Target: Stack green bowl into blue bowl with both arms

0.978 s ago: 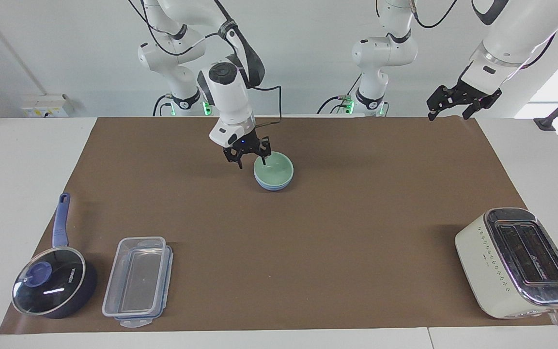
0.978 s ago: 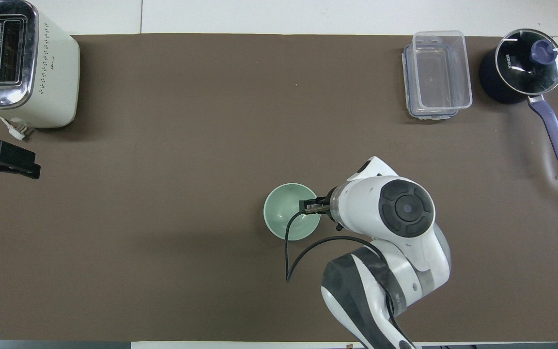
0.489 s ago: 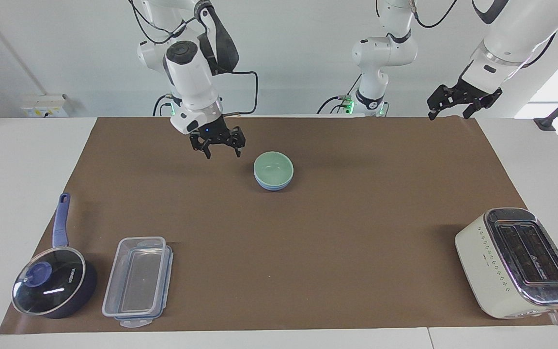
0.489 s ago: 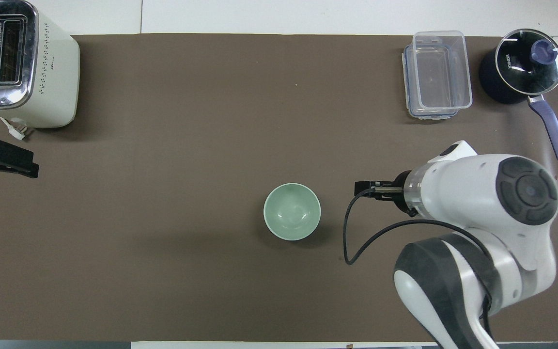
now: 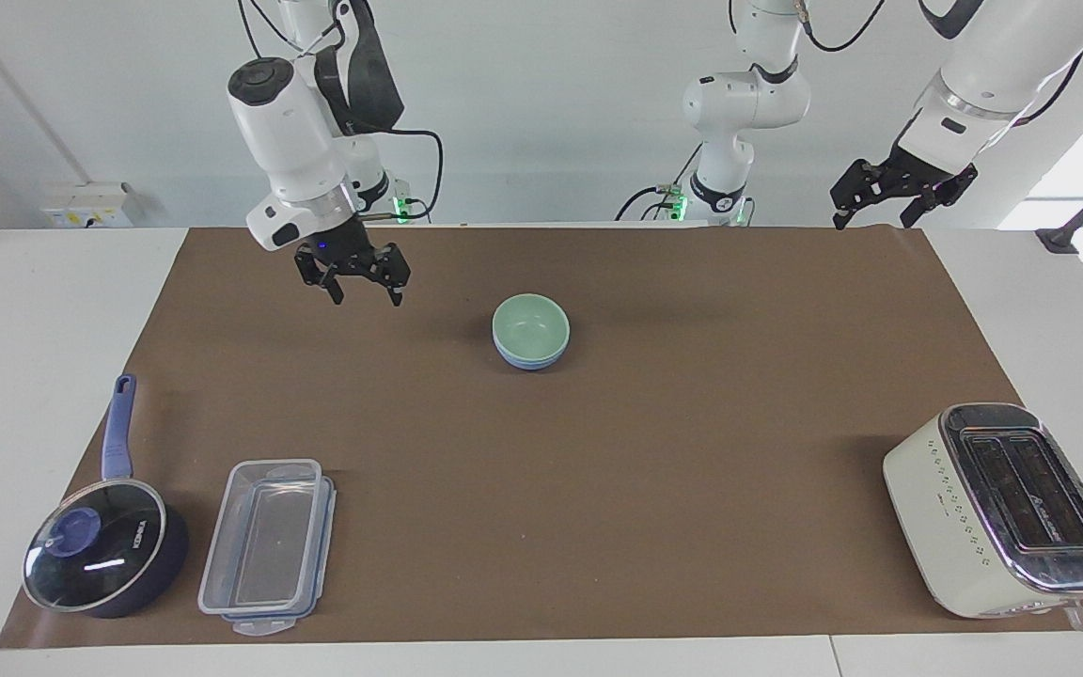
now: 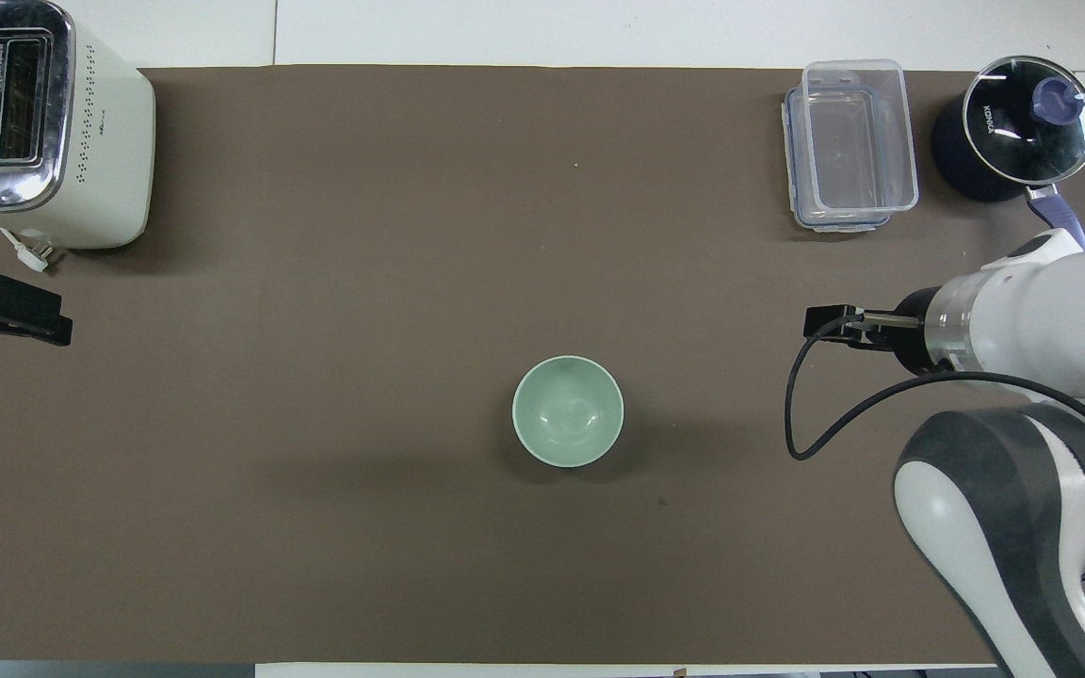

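Brown matting [image 5: 654, 489] covers the table top, with white wall at the robots' end. Going from the robots outward on the overhead view as a clock face: the green bowl [image 5: 530, 324] sits nested inside the blue bowl [image 5: 530, 360] a little toward six o'clock of the mat's middle, only a rim of blue showing under it in the facing view, and no gripper touches the pair. The right gripper [image 5: 361, 278] hangs in the air at about three o'clock of the bowls, well apart from them, over bare mat, its two fingers spread apart and holding nothing. The left gripper [image 5: 899, 193] hangs raised at nine o'clock, over the mat's edge at the left arm's end of the table, fingers apart and holding nothing. Farther from the robots, at one o'clock, a clear plastic container [image 6: 849, 143] lies just beside a dark blue saucepan [image 6: 1023, 127] with a glass lid, whose handle points back toward the robots. At eleven o'clock a cream toaster [image 6: 34, 122] stands at the mat's corner, slots up
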{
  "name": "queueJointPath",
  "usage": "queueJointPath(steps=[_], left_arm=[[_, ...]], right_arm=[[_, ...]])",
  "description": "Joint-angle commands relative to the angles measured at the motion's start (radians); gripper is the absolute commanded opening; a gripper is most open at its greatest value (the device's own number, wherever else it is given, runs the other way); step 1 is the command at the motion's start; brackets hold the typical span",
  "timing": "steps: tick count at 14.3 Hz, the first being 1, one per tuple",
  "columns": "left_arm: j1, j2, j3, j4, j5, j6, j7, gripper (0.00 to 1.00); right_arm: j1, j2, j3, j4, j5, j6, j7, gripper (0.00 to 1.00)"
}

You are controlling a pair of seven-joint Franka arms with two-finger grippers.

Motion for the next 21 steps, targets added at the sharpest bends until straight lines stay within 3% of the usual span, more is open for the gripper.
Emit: queueJointPath(steps=[1,10,12,14,21], left_arm=[[-0.013,-0.023,0.002,-0.008,0.017,-0.007,-0.007,1.00],[-0.002,-0.071,0.005,-0.014,0.017,-0.012,-0.015,1.00],[0.004,-0.101,0.015,-0.077,0.014,0.033,-0.032,1.00],[0.008,-0.129,0.013,-0.135,0.013,0.045,-0.035,1.00],[-0.002,-0.132,0.011,-0.141,-0.010,0.047,-0.033,1.00]], right_arm=[[-0.049,0.032,0.012,0.070,-0.015,-0.051,-0.047,1.00],[-0.101,0.057,0.012,0.145,-0.055,-0.130,-0.115,1.00],[-0.114,0.055,0.012,0.164,-0.055,-0.153,-0.135,1.00],[-0.121,0.067,0.012,0.217,-0.055,-0.212,-0.144,1.00],[-0.120,0.138,0.013,0.392,-0.067,-0.335,-0.146,1.00]])
